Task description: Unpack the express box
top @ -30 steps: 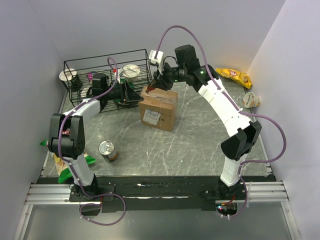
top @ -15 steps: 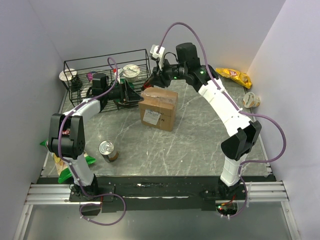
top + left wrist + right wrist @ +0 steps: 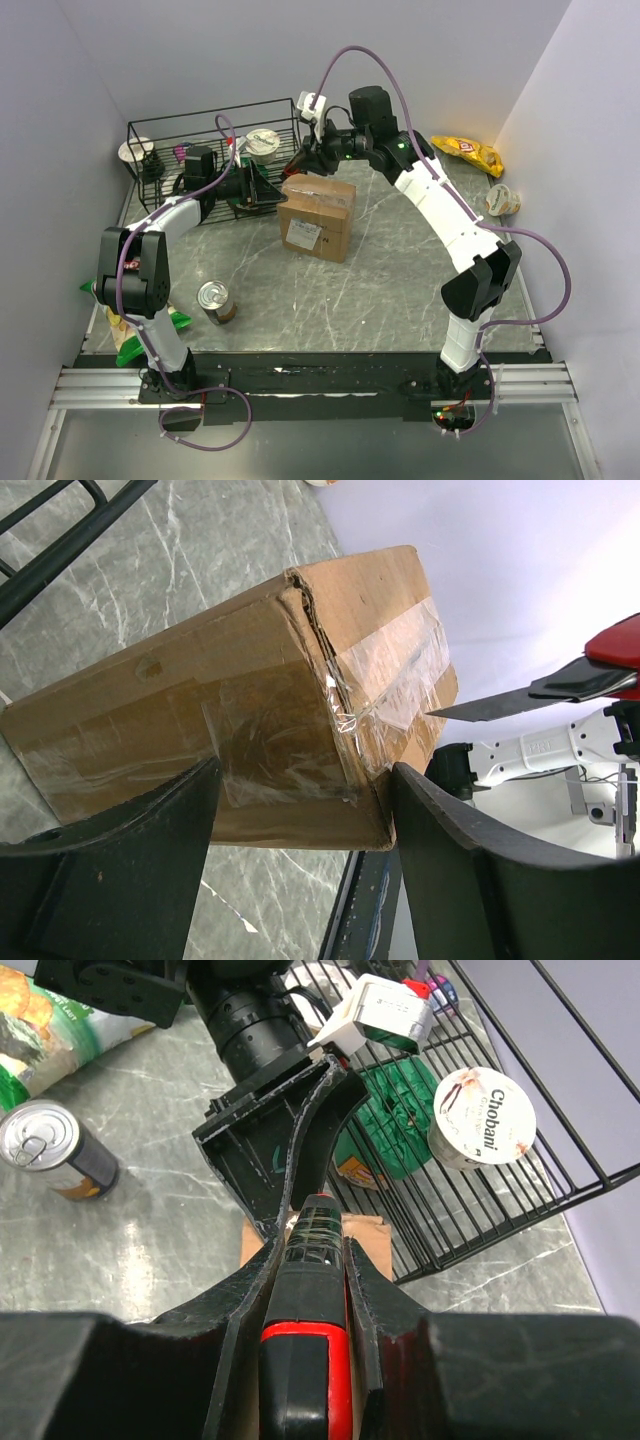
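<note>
Left gripper (image 3: pixel 265 191) is spread wide at the left edge of the express box (image 3: pixel 318 216). The left wrist view shows one finger on each side of that edge, but whether the fingers (image 3: pixel 120 860) press the cardboard cannot be told. Right gripper (image 3: pixel 308 163) is clamped on a red and black knife (image 3: pixel 305 1300) above the box's far left corner. The blade (image 3: pixel 490 706) shows just beyond the box's taped end and does not touch it.

On the left, the table (image 3: pixel 400 290) ends at a wall, and a green packet (image 3: pixel 130 345) lies at that edge by the left arm's base. A can (image 3: pixel 215 301) stands upright nearby, well apart from the box. The black wire basket (image 3: pixel 160 128) fills the far left corner. The left gripper sits just in front of its near side, so that arm has little room behind it. A Chobani yogurt cup (image 3: pixel 485 1120) and a green package (image 3: pixel 390 1125) show through the wires, and a white cup (image 3: pixel 134 152) is at the basket's left end. Bare marble stretches from the middle towards the near right. At the far right, a yellow snack bag (image 3: pixel 466 150) lies against the wall, with a small tub (image 3: pixel 502 200) near the right edge.

The box stands on end in the far middle of the table with its white label (image 3: pixel 303 234) showing. Clear tape (image 3: pixel 395 650) runs over its flaps, which are closed. Its left edge sits between the left gripper's fingers, with the right gripper just above and behind that edge.
</note>
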